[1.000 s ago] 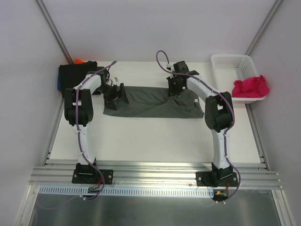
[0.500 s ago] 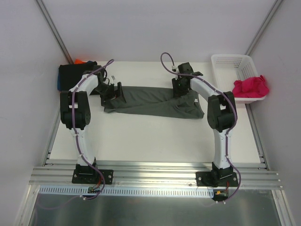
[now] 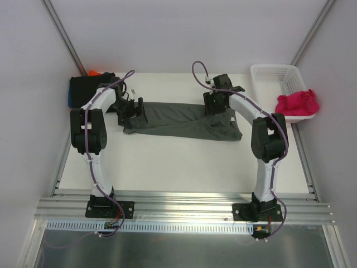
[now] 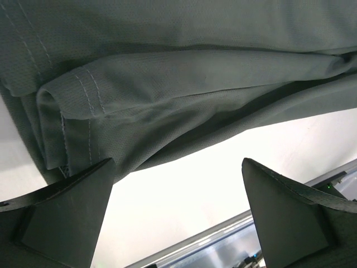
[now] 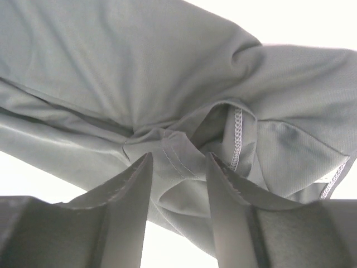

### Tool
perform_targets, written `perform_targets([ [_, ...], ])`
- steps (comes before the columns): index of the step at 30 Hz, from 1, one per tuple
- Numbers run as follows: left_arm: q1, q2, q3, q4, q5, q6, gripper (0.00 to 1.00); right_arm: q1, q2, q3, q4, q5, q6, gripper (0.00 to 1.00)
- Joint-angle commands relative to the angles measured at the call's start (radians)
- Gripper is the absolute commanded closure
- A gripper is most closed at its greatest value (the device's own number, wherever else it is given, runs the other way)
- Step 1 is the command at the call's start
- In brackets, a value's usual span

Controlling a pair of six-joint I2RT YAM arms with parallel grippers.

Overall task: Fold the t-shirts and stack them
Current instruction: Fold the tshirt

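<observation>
T-shirt (image 3: 178,120) in dark grey lay on the surface (image 3: 167,162) as a long folded band, long axis running left to right, left pincer (image 4: 178,167) spread wide at its left end, right pincer (image 5: 178,162) parted over bunched cloth at its right end

We find the overhead view bright and evenly lit by diffuse light, with only faint, soft shadows along the dark grey cloth t-shirt (image 3: 184,120). In the 2 wrist views the flat white tabletop (image 4: 167,195) blows out to glare. Stitching reads sharp, while the near black plastic fingers (image 4: 61,212) are softly blurred.
</observation>
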Motion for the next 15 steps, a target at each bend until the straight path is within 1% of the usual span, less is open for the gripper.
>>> perform_targets([
  [1, 0.012, -0.057, 0.072, -0.017, -0.051, 0.034, 0.03, 0.005, -0.072, -0.033, 0.012, -0.015, -0.001, 0.56],
  [5, 0.044, -0.028, 0.109, -0.024, -0.059, 0.048, 0.05, 0.005, -0.069, -0.039, 0.010, -0.027, 0.002, 0.58],
  [15, 0.062, 0.052, 0.130, -0.026, -0.028, 0.043, 0.09, 0.007, -0.049, -0.019, 0.009, -0.026, 0.003, 0.59],
])
